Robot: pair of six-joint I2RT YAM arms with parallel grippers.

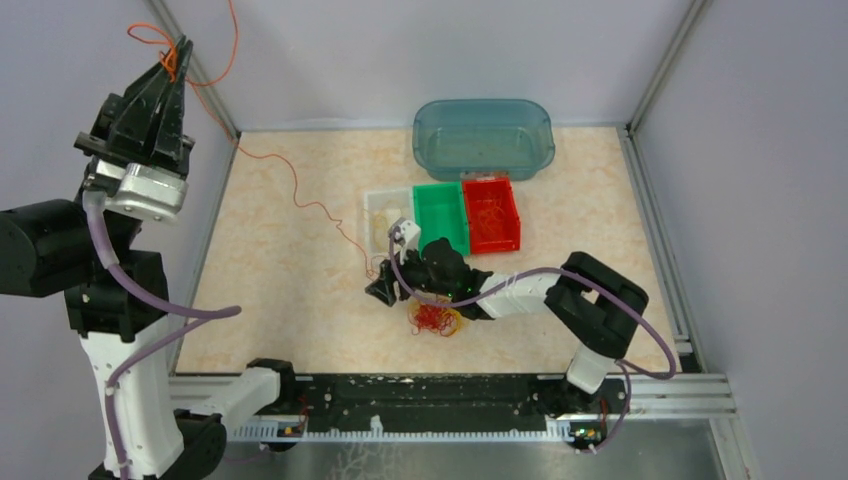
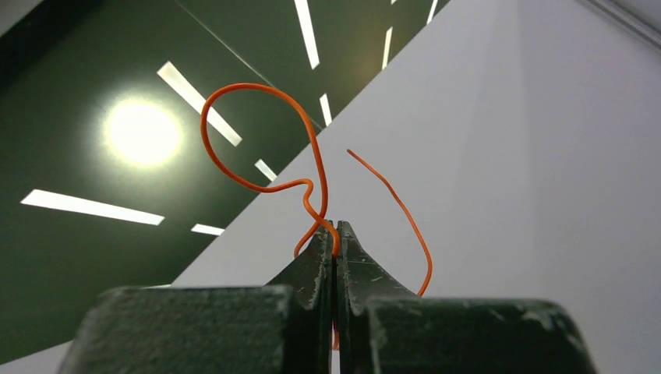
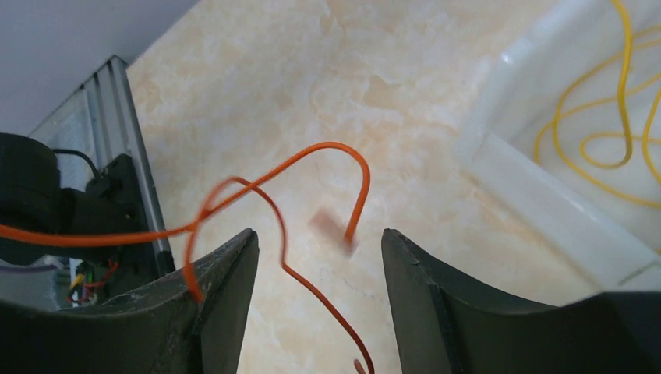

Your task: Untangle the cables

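Note:
My left gripper [image 1: 182, 46] is raised high at the far left and is shut on one thin orange cable [image 2: 249, 84]; the jaws [image 2: 335, 227] pinch it at their tips. That cable [image 1: 268, 158] trails down across the table towards my right gripper [image 1: 386, 290]. The right gripper [image 3: 318, 234] is open just above the tabletop. The orange cable [image 3: 319, 301] passes loosely between its fingers, untouched by either. A small clump of red, orange and yellow cables [image 1: 436, 320] lies on the table just beside the right wrist.
A white bin [image 1: 380, 200] holding yellow wires [image 3: 623, 93], a green bin [image 1: 440, 215] and a red bin [image 1: 492, 215] with red wires stand side by side behind the right gripper. A teal tub [image 1: 483, 138] stands at the back. Walls enclose the table.

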